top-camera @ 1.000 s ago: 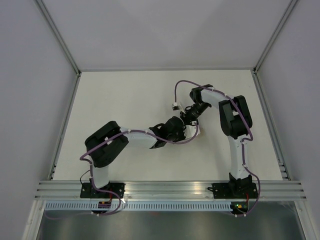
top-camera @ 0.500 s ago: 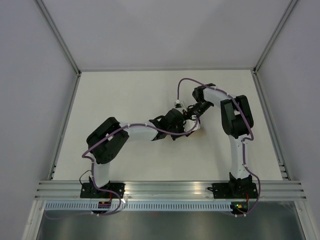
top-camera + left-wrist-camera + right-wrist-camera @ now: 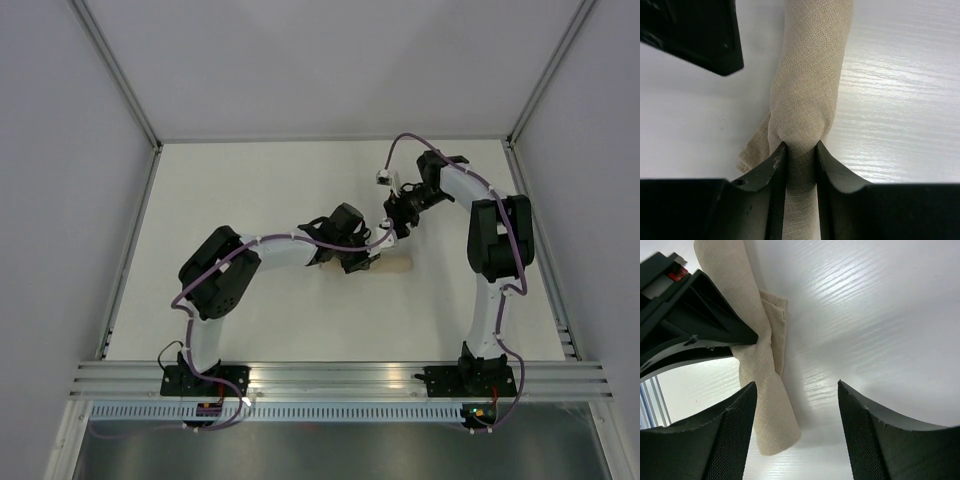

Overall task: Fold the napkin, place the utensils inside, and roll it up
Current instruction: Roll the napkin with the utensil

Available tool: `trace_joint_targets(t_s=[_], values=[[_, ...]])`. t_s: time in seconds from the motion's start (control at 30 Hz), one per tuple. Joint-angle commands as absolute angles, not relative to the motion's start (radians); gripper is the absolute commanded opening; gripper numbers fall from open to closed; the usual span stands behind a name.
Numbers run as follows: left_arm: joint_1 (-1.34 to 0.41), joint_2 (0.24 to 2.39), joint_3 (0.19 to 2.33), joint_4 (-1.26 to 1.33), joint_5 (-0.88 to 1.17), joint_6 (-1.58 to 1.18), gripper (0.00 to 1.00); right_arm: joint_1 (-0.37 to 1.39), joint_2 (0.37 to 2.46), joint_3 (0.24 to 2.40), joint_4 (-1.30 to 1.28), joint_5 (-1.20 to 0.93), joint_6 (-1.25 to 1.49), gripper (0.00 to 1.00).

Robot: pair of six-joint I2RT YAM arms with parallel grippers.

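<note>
Centrally, the left jaws pinched the rolled napkin (image 3: 810,90) on the bench (image 3: 250,190), a loose flap edge trailing beside the roll. Just right, the right jaws stood wide, touching nothing, well apart from the bench's edges.

The left gripper (image 3: 800,150) pinches a rolled napkin (image 3: 810,85) between its two black fingers (image 3: 771,172) at the bottom of the frame. The roll runs straight up across a white, wood-grained table (image 3: 900,100), with a loose flap (image 3: 752,145) at its lower left. A black part (image 3: 695,35) juts in at top left.
</note>
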State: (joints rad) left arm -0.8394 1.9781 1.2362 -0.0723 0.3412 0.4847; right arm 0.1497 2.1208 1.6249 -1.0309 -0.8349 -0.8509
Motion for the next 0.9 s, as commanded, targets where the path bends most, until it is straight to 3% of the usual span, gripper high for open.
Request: trace_joint_targets(t_s=[0.0,0.53,0.87], values=[[-0.813,2.059,1.294,-0.258,0.442,0.437,0.20,0.123,2.036,1.603,-0.971,-0.928,-0.835,0.72],[-0.713,2.218,1.542,-0.587,0.686,0.449,0.25,0.061,1.392,0.885,-0.253,-0.845,-0.701,0.75],[-0.703,2.351,1.721,-0.771,0.768,0.465,0.27,0.339,1.255,0.640,-0.109,-0.496,-0.833,0.76]])
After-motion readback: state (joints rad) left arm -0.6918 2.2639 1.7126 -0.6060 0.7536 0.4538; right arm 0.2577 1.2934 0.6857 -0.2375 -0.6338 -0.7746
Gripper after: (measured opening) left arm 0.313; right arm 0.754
